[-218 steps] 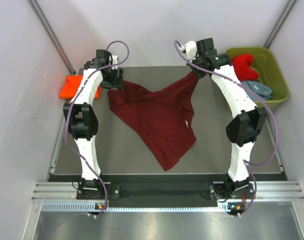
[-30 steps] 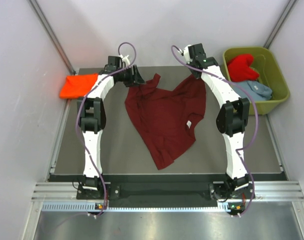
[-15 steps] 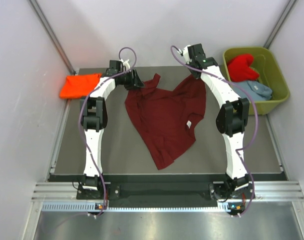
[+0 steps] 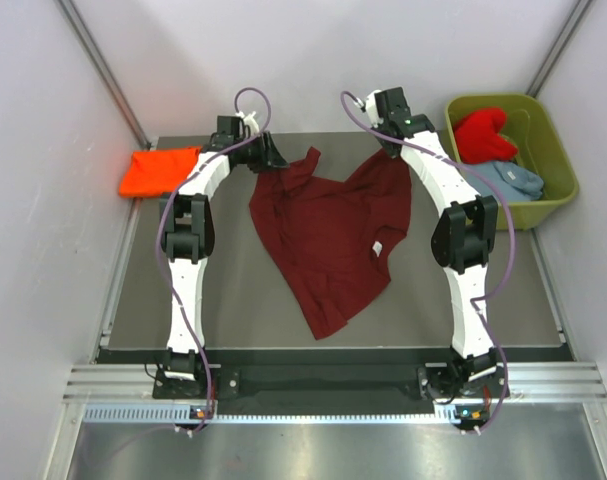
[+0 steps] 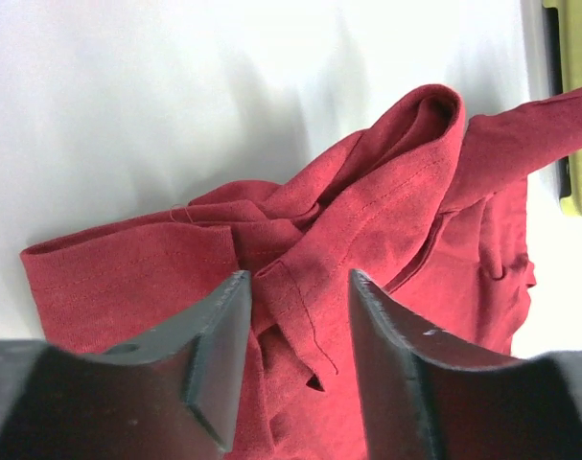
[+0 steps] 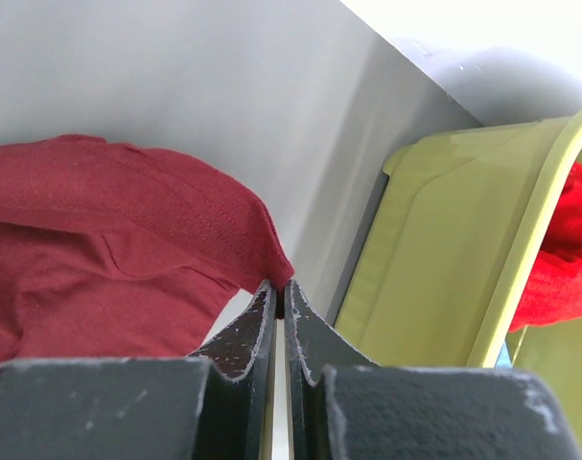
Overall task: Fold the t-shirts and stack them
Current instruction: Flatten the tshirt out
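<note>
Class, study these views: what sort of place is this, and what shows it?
Probably a robot lab test cell: a left arm and right arm mounted at a grey table, plain white walls around it, an olive tub beside it.

The maroon t-shirt [image 4: 328, 235] has bunched narrower, its left corner carried along the far edge toward the middle. The left gripper [image 5: 297, 280] went with it.
</note>
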You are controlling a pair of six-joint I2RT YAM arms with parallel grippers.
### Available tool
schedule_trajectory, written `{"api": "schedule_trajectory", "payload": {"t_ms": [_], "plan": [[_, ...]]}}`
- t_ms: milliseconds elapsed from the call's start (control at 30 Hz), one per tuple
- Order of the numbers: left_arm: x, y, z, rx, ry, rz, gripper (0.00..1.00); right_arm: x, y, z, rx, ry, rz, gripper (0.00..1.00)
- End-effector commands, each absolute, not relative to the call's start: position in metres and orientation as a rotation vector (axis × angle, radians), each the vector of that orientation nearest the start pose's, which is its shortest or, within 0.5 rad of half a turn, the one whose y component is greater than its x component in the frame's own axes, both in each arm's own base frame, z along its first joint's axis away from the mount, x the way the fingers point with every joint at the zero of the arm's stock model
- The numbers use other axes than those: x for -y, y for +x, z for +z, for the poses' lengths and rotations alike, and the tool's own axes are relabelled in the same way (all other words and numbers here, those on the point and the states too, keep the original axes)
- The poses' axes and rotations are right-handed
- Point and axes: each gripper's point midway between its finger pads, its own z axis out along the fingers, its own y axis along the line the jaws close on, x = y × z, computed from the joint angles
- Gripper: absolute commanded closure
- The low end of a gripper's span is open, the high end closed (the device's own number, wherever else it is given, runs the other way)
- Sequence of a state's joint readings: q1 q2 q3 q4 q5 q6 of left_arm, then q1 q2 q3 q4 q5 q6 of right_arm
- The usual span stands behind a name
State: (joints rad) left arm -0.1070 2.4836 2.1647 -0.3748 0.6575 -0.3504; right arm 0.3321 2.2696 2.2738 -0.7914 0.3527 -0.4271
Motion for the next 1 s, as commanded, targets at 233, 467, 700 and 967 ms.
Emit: {"api": "schedule_trajectory", "payload": {"t_ms": [233, 467, 700, 967], "plan": [[0.188, 0.609, 0.134, -2.155, 0.137, -1.001, 0.63, -0.122, 0.574, 0.202, -2.169, -0.682, -0.488, 1.0], [0.187, 0.607, 0.137, -2.154, 0.141, -0.993, 0.74, -0.123, 0.576, 0.202, -2.167, -0.681, -0.487, 1.0], [0.174, 0.604, 0.15, -2.151, 0.133, -0.947, 0.83, -0.124, 0.574, 0.208, -2.158, -0.676, -0.487, 1.0], [0.129, 0.601, 0.192, -2.113, 0.073, -0.847, 0.97, -0.115, 0.569, 0.227, -2.137, -0.649, -0.512, 1.0]]}}
